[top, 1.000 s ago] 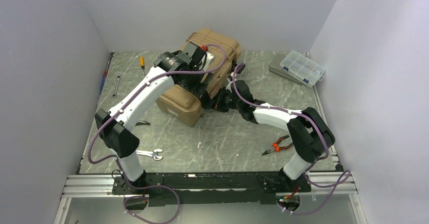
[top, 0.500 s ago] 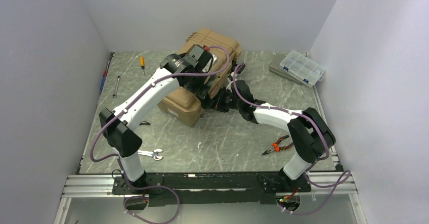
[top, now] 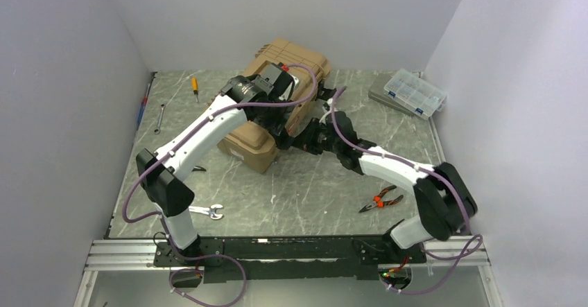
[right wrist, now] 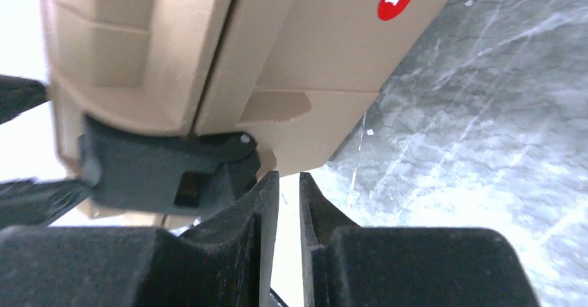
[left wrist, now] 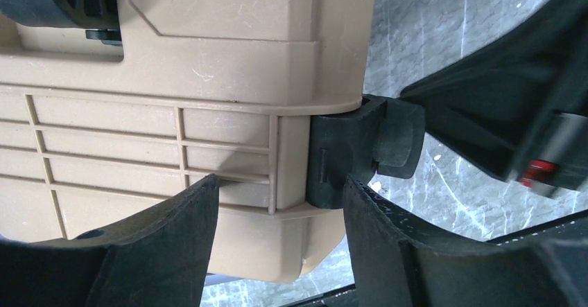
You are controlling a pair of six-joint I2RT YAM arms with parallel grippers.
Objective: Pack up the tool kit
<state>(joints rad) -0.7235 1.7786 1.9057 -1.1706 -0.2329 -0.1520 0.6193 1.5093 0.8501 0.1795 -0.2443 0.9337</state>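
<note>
The tan toolbox sits on the counter with its lid apparently closed, directly under the left gripper and just ahead of the right gripper. The left gripper is released. Its fingers straddle the box's ribbed wall, with a black latch just inside one finger and no contact that I can make out. The right gripper is clenched to a thin slit on nothing, its tips just below what seems the same latch.

Pliers and a wrench lie loose behind both grippers, so the step is probably freeing that latch. To do it well, slip the closed tips under the latch's free lip and lever outward — short and slow — while the left gripper bears down so the box cannot slide.
</note>
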